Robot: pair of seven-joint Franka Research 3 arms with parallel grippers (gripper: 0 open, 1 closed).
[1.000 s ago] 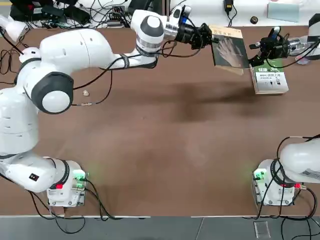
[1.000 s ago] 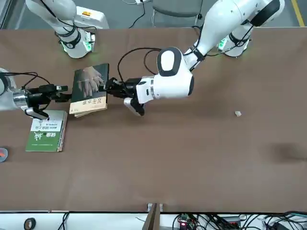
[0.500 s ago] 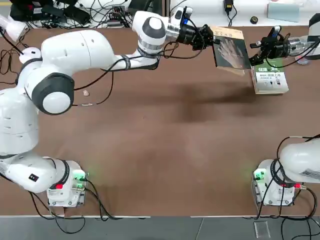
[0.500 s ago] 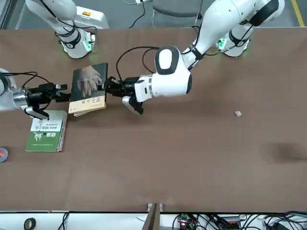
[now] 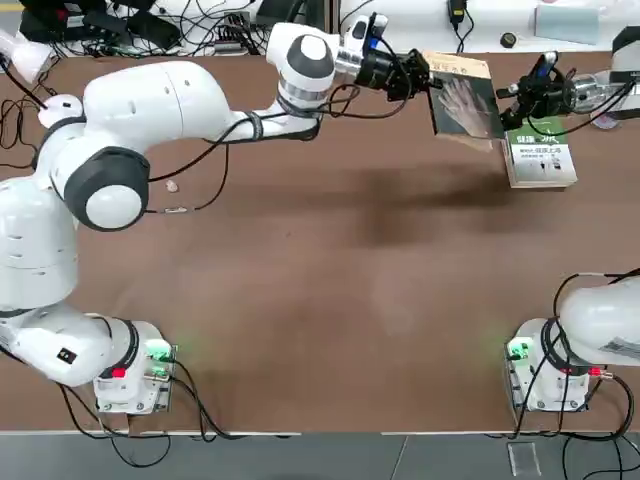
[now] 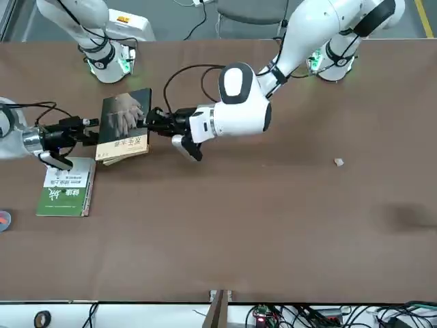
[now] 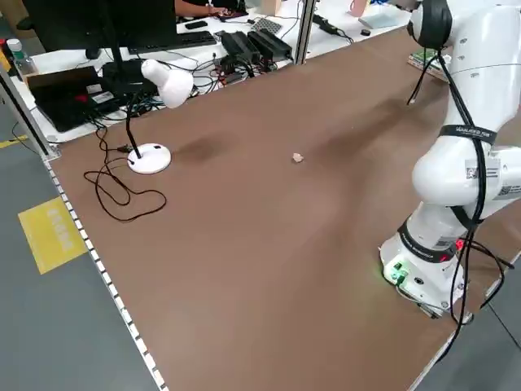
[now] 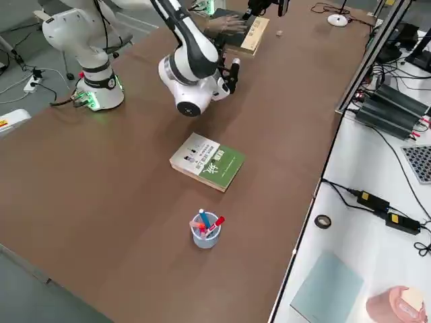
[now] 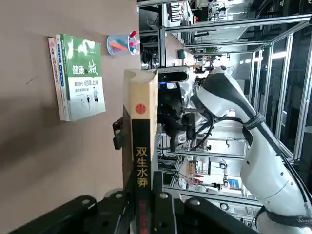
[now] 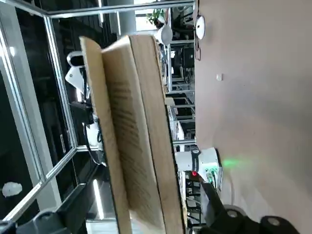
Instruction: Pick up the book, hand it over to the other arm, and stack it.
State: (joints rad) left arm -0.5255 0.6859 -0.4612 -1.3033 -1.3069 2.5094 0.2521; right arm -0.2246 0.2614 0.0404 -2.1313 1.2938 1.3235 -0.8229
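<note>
Dark book [image 5: 464, 103] between both arms, left tool [image 5: 428, 80] clamping its spine, right tool [image 5: 510, 106] wide around it

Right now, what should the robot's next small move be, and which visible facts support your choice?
Probably close the right gripper on the book. The left gripper is shut on the spine, while the right one stands open with the book's page edges between its fingers, so the left should likely hold until the right has a grip.
</note>
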